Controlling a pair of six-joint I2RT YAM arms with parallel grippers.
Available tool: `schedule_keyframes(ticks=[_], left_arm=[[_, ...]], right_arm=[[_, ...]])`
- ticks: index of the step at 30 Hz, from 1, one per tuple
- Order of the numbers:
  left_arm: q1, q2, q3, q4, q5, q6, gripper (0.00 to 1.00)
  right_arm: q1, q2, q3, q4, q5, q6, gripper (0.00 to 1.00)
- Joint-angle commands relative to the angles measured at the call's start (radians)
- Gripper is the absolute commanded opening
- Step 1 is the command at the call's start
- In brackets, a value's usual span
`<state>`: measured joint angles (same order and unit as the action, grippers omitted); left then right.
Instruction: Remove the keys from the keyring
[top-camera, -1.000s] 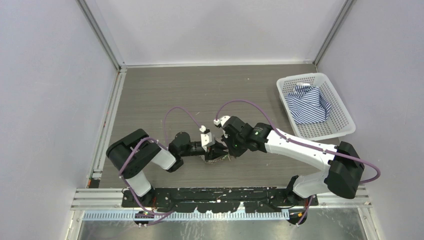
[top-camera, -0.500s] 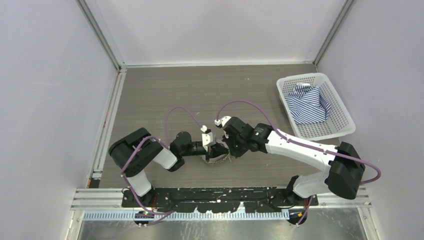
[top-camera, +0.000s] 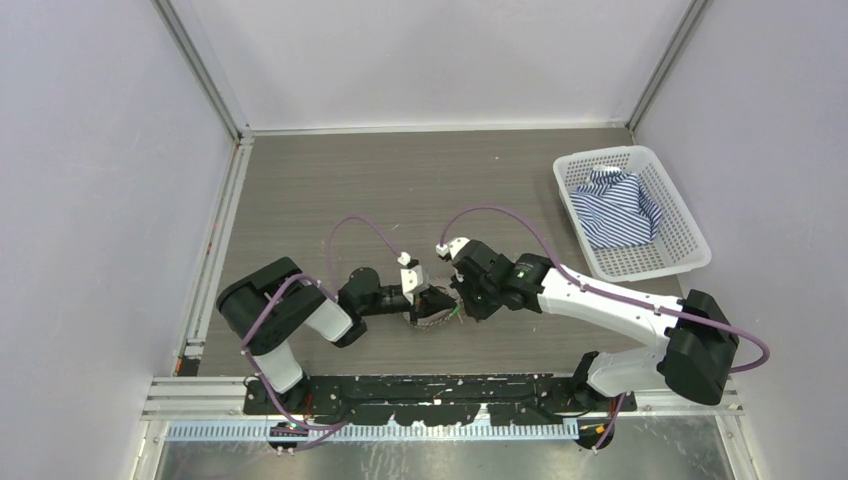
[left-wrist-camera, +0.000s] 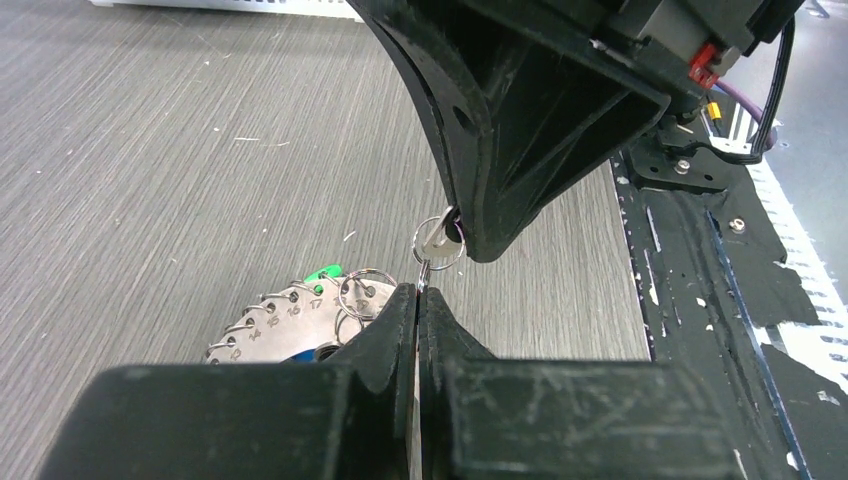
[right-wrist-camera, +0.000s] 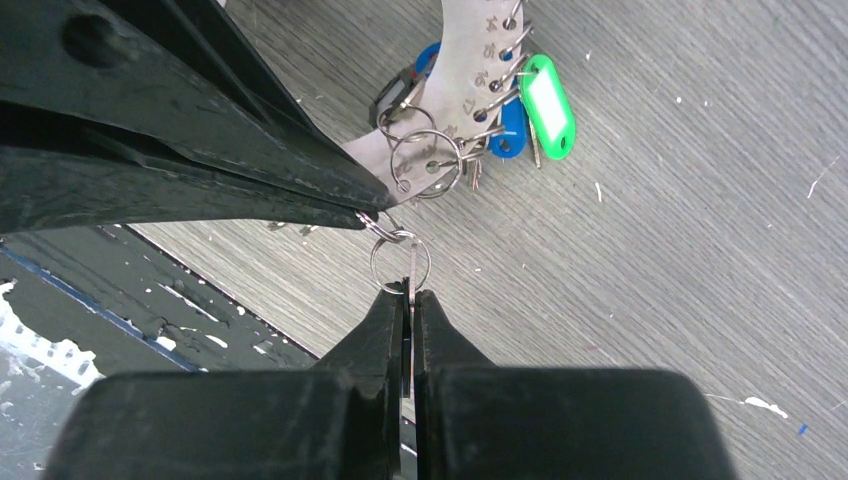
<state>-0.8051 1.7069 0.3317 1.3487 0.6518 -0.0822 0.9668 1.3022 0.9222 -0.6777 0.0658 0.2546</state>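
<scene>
The keyring (left-wrist-camera: 285, 325) is a silvery numbered plate with small rings along its rim, held up off the table (top-camera: 300, 200); it also shows in the right wrist view as the keyring (right-wrist-camera: 462, 95). Keys with blue heads (right-wrist-camera: 512, 128) and a green tag (right-wrist-camera: 548, 105) hang from it. My left gripper (left-wrist-camera: 418, 292) is shut on a small split ring (left-wrist-camera: 438, 240), pinching its wire. My right gripper (right-wrist-camera: 409, 292) is shut on a thin key threaded on that same split ring (right-wrist-camera: 400, 262). The two grippers meet tip to tip above the keyring (top-camera: 432, 318).
A white basket (top-camera: 640, 152) holding a striped shirt (top-camera: 615, 208) stands at the far right. The black base strip (top-camera: 430, 390) runs along the near edge, close behind both grippers. Grey walls enclose the table on three sides.
My left gripper has shut, its jaws now pinching the split ring. The right arm has shifted slightly to the right, still shut on the key.
</scene>
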Motion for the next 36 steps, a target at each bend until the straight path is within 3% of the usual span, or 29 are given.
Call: schedule_keyframes(ticks=[1,13,27,32,36], left_arm=[[-0.005,-0.045,-0.016,0.082,-0.038,-0.007,0.0],[-0.008,-0.085,-0.031,0.082,-0.064,-0.02,0.0],[-0.009,-0.119,-0.06,0.082,-0.086,-0.011,0.0],[-0.009,-0.127,-0.066,0.082,-0.086,-0.008,0.16],[-0.009,-0.124,-0.066,0.082,-0.081,-0.008,0.22]], right_arm=[[0.004,-0.019,-0.01,0.04,-0.004,0.025,0.01],[0.004,0.003,-0.027,0.088,-0.018,0.047,0.01],[0.004,0.019,0.064,-0.007,0.097,0.009,0.01],[0.004,0.029,0.102,-0.026,0.102,-0.012,0.01],[0.007,0.039,0.129,-0.031,0.097,-0.032,0.01]])
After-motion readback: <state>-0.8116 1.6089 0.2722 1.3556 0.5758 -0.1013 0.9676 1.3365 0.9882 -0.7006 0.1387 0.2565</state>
